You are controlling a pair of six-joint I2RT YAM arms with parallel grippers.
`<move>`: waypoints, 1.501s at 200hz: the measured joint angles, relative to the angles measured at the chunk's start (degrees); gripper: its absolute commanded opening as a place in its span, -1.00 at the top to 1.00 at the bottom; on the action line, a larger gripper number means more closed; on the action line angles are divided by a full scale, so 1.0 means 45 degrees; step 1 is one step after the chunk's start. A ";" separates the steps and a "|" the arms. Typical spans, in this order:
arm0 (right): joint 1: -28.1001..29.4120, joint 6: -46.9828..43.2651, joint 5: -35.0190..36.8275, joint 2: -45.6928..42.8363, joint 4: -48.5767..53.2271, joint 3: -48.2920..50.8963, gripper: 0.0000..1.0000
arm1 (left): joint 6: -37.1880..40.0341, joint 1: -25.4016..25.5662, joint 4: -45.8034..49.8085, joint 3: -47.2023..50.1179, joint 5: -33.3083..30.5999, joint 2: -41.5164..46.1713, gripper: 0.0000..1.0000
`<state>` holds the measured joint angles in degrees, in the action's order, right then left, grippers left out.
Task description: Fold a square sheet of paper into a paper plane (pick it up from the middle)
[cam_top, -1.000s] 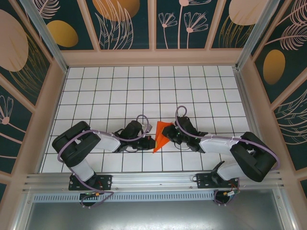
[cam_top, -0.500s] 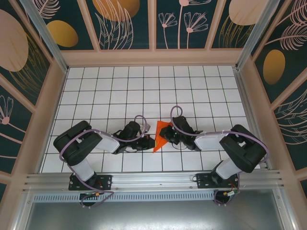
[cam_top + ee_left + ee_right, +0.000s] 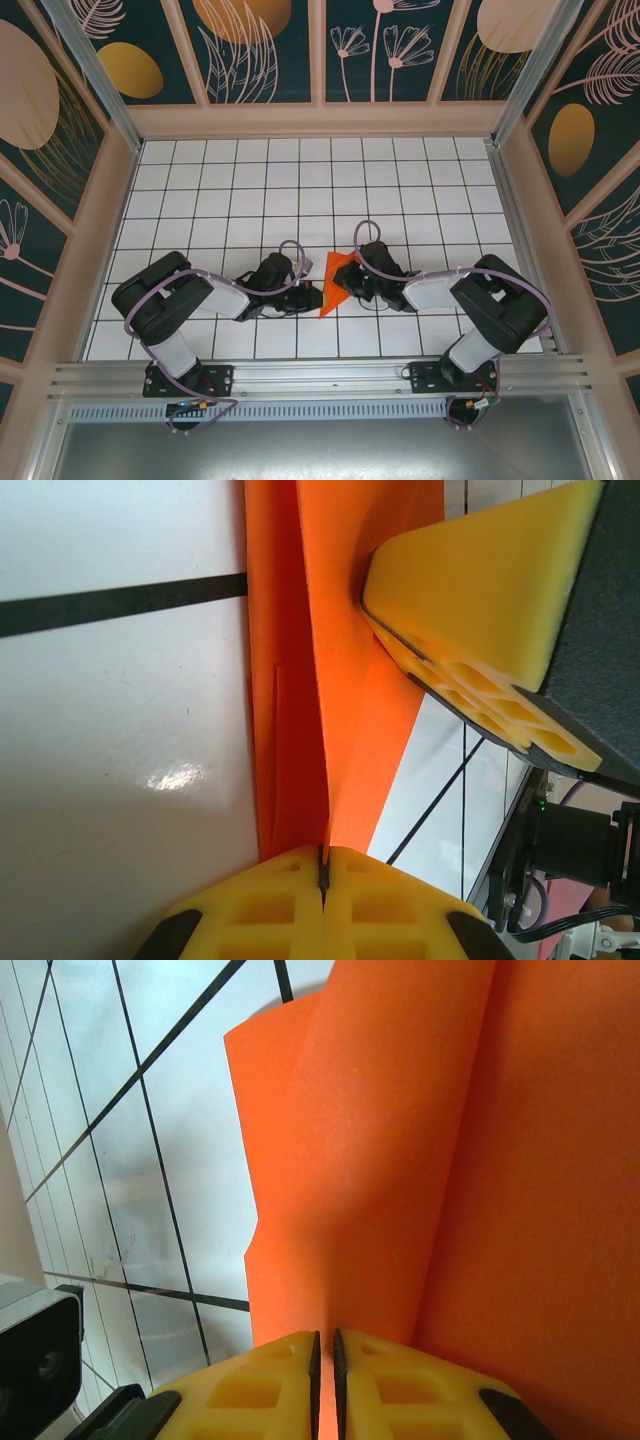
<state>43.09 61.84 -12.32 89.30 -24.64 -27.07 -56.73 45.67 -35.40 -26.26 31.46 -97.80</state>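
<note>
over glossy tiles [image 3: 250, 200], creased orange paper [image 3: 335, 283] tapers triangular.

The right arm's dark elbow [image 3: 497, 312] has swung inward, away from the right edge of the white tiled surface [image 3: 250, 180], shifting the right fingers [image 3: 250, 1385] slightly leftward at the thin bright orange folded sheet of paper [image 3: 335, 285].

Both arms crouched low over the desk, elbows out, forearms angled inward toward each other. Left pincer [image 3: 322, 872] pressed fully together, nipping the orange paper [image 3: 345, 630]. Right pincer [image 3: 325, 1352] clamped to a thin slit on the same paper. Tips close together.
</note>
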 measured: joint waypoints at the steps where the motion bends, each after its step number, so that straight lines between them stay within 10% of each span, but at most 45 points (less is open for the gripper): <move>1: 0.0000 0.0000 0.0000 0.0000 0.0005 0.0000 0.68 | 0.0000 0.0000 0.0000 0.0000 0.0000 0.0000 1.00; 300: -0.0175 -0.0345 -0.0631 0.1039 -0.0593 -0.0529 0.68 | -0.0029 -0.0141 0.0112 -0.0092 0.0291 -0.0102 0.93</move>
<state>42.30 60.29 -15.16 93.97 -27.31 -29.45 -56.86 45.04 -34.89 -26.68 32.77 -98.26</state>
